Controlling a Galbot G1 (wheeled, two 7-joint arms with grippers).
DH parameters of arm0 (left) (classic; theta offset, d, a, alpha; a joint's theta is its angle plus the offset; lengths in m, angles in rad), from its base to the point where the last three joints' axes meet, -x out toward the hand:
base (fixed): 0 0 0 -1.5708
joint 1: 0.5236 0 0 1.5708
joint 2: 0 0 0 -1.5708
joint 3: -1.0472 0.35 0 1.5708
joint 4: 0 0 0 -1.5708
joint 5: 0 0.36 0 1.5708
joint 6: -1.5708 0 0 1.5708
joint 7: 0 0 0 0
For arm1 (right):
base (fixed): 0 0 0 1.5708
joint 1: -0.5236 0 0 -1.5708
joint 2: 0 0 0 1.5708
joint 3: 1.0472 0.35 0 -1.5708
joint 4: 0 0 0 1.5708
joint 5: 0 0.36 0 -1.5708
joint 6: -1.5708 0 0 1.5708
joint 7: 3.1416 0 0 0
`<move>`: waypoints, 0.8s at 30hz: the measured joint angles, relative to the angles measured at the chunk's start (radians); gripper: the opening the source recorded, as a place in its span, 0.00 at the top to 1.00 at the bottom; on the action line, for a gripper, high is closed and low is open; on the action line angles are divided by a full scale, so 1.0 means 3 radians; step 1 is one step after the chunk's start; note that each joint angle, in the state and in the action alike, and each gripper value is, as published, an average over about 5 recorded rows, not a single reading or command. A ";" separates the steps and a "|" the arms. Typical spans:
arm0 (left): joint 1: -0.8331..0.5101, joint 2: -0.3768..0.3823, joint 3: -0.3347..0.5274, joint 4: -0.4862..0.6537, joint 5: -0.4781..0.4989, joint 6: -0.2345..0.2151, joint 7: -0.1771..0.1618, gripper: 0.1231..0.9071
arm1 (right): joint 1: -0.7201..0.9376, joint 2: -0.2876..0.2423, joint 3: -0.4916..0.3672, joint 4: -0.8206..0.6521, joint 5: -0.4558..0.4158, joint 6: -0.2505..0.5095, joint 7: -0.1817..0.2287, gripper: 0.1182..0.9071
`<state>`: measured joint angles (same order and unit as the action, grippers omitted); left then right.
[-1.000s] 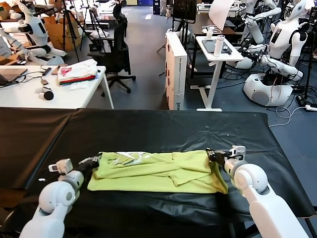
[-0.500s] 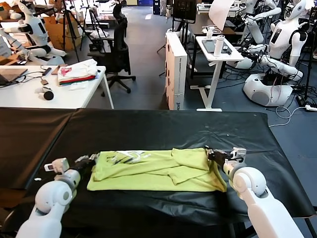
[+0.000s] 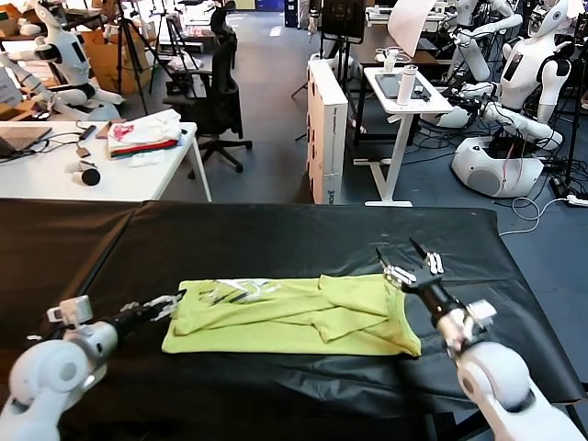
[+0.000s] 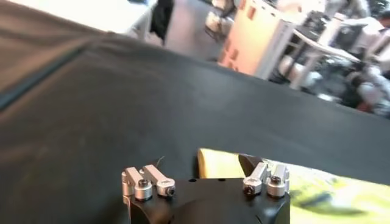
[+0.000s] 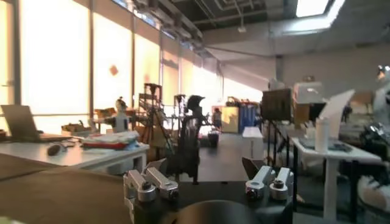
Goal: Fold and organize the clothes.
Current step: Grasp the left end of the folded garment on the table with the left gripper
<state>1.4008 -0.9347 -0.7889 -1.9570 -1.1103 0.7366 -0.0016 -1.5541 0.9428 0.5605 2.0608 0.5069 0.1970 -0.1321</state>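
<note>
— Where's the T-shirt (image 3: 294, 317)?
— Folded in a long band, flat on the black tabletop (image 3: 276, 239).
— And the claws?
— Left claw (image 3: 165, 303) spread beside one end; right claw (image 3: 409, 262) spread, raised above the other end, holding nothing.

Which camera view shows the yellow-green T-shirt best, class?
The head view: the whole T-shirt lies folded on the black table, between both arms. The left wrist view catches only one blurred end of it. The right wrist view looks across the room and shows none of it.

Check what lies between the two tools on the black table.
The yellow-green T-shirt, lying folded between the open left tool and the open right tool, per the head view.
</note>
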 joint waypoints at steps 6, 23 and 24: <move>0.0099 0.0055 -0.0029 0.0038 -0.0082 0.0000 0.0166 0.00 | -0.0441 0.0134 0.0214 0.0144 -0.0049 0.0123 -0.0053 0.00; 0.0121 -0.0017 0.0078 0.0242 -0.0057 -0.0006 0.0286 0.00 | -0.0661 0.0238 0.0312 0.0194 -0.0056 0.0138 -0.0044 0.00; 0.0120 -0.0026 0.0084 0.0240 -0.0054 -0.0008 0.0290 0.00 | -0.0663 0.0239 0.0316 0.0196 -0.0056 0.0138 -0.0042 0.00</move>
<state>1.4369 -0.9425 -0.7636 -1.8850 -1.1265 0.7342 0.0854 -1.7531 1.0145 0.6553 2.1196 0.4902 0.2384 -0.1449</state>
